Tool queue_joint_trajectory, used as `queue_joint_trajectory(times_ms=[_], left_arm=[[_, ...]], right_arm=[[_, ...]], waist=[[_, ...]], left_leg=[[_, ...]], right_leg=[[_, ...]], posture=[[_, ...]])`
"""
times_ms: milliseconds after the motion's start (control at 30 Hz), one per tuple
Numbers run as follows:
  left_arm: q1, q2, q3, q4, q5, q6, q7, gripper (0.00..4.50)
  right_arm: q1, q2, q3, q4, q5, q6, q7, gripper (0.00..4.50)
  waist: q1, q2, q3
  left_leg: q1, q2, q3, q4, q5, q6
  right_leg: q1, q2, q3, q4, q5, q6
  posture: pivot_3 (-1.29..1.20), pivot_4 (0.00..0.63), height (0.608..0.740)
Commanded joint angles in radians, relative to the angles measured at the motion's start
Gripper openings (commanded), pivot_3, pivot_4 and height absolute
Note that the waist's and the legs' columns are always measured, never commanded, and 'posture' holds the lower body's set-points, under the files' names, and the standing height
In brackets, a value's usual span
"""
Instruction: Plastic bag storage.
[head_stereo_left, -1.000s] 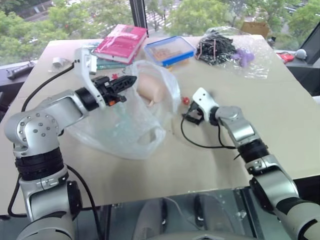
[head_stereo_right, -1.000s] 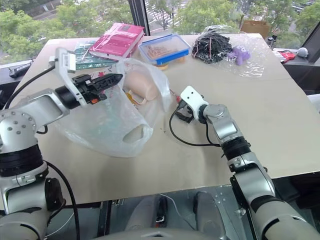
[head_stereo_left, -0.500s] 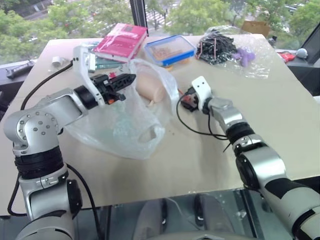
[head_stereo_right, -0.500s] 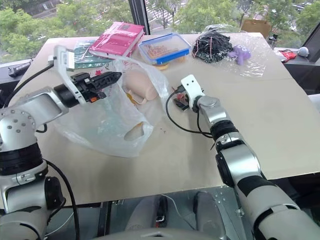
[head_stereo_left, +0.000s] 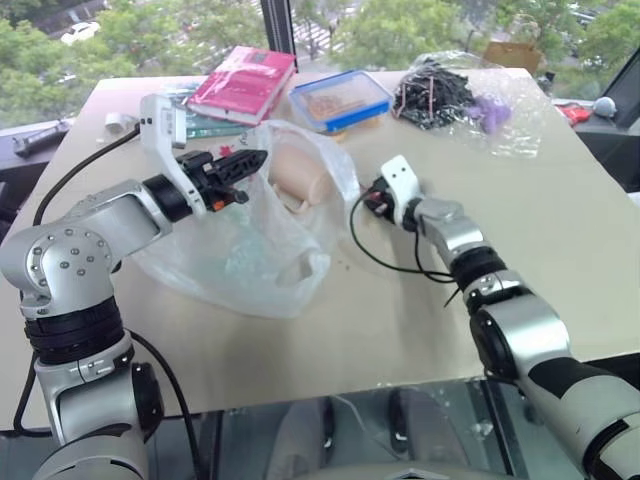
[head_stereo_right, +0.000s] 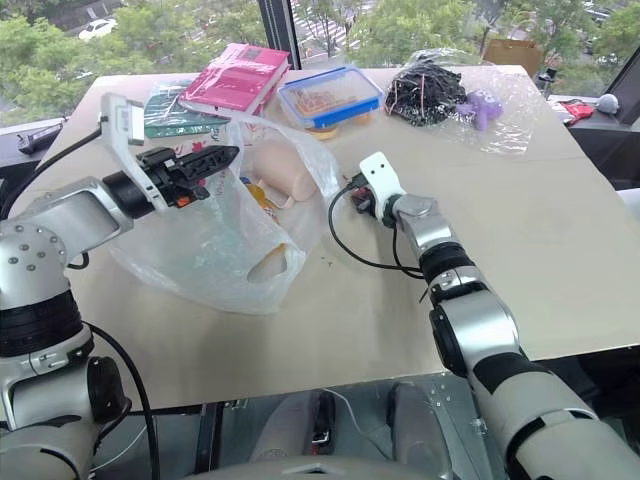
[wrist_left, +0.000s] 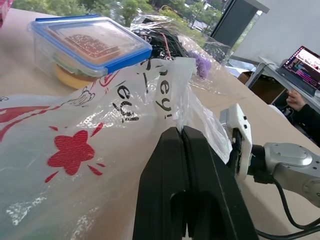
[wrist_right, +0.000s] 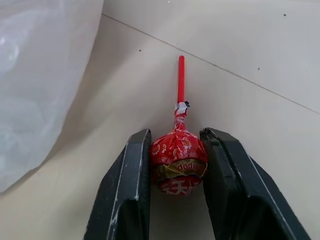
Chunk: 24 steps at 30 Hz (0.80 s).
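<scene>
Plastic bag (head_stereo_left: 250, 240) lies slumped on the table (head_stereo_left: 560, 230), its rim lifted by the left gripper (wrist_left: 181, 131), jaws pressed together pinching the film's edge. A pale rounded item (head_stereo_left: 300, 172) sits inside the bag's mouth. Right gripper (wrist_right: 177, 150) low on the table just beside the bag, jaws clasping the wrapped head of a red lollipop (wrist_right: 178, 157), stick pointing away from the fingers

The left hand (head_stereo_left: 262, 157), fingers pressed together, pinches the rim of the thin translucent whitish plastic bag (head_stereo_left: 250, 245); the right hand (head_stereo_left: 372, 199) sits just beside the bag.
</scene>
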Motion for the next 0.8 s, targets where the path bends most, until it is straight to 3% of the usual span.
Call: queue_joint_trajectory(times_ms=[33,233,367,600,800], left_arm=[[-0.025,-0.003,0.019,-0.025,-0.024,-0.013,0.001,0.00],[-0.063,-0.017,-0.008,0.032,-0.010,-0.027,-0.028,0.00],[-0.109,-0.019,-0.037,0.085,0.012,-0.043,-0.068,0.00],[-0.146,0.007,-0.024,0.110,-0.012,-0.026,-0.139,0.00],[-0.125,0.041,0.014,0.068,-0.060,0.009,-0.148,0.00]], right_arm=[[0.151,-0.070,-0.008,-0.426,0.047,0.200,0.051,1.30],[0.415,-0.179,-0.028,-1.163,0.188,0.634,0.090,1.30],[0.441,-0.172,-0.045,-1.412,0.296,0.817,0.064,1.30],[0.348,-0.091,0.076,-1.415,0.344,0.864,0.016,1.30],[0.206,-0.012,0.176,-1.043,0.268,0.654,0.010,1.30]], waist=[[0.007,0.000,0.000],[0.015,0.000,0.000],[0.013,0.000,0.000],[0.013,0.000,0.000],[0.012,0.000,0.000]], left_leg=[[-0.001,0.000,0.000,0.000,0.000,0.000],[-0.002,0.000,0.000,0.000,0.000,0.000],[0.000,0.001,0.000,0.001,0.000,0.000],[0.000,0.000,0.000,0.001,0.000,0.000],[0.000,0.000,0.000,0.001,0.000,0.000]], right_leg=[[0.000,0.000,0.000,0.000,0.000,0.000],[-0.001,0.000,0.000,0.000,0.000,0.000],[-0.001,0.002,0.000,0.002,0.000,0.000],[0.000,0.001,0.000,0.002,0.000,0.000],[0.000,0.001,-0.001,0.001,0.000,0.000]], posture=[[0.00,0.150,0.740],[0.00,0.150,0.740],[0.00,0.150,0.740],[0.00,0.150,0.740],[0.00,0.150,0.740]])
